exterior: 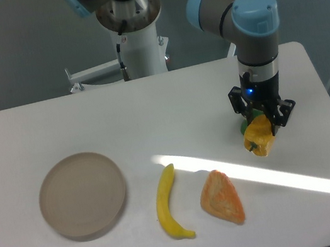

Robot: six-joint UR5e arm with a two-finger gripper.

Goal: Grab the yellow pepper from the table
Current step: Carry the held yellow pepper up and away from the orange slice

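White surface (150, 110): wide, flat, rounded corner at far right. A bright band of light runs diagonally across its right half, from near the middle toward the right front edge.

Arm (239, 1): grey tubes with light blue joint caps, reaching in from the upper right and pointing down at a tilt over the right part of the surface. A small blue light glows on the wrist. Grey base column stands behind the far edge, centre.

Round beige plate (83, 195): lies flat at left front, well apart from everything else.

Banana (168, 205): long, curved, yellow, lying right of the plate, front centre.

Orange triangular wedge (221, 198): flat, just right of the banana, not touching it.

Gripper (264, 120): black, hanging at a tilt at the arm's end. Its fingers (283, 113) are narrowed around the top of the pepper, one on each side.

Yellow pepper (258, 135): small, blocky, yellow-orange, tilted, held between the fingers at the right of the surface, beyond and right of the wedge. A bit of green shows at its upper left, beside the left finger. Lower end appears right at the upper edge of the light band; cannot tell whether it touches the surface.
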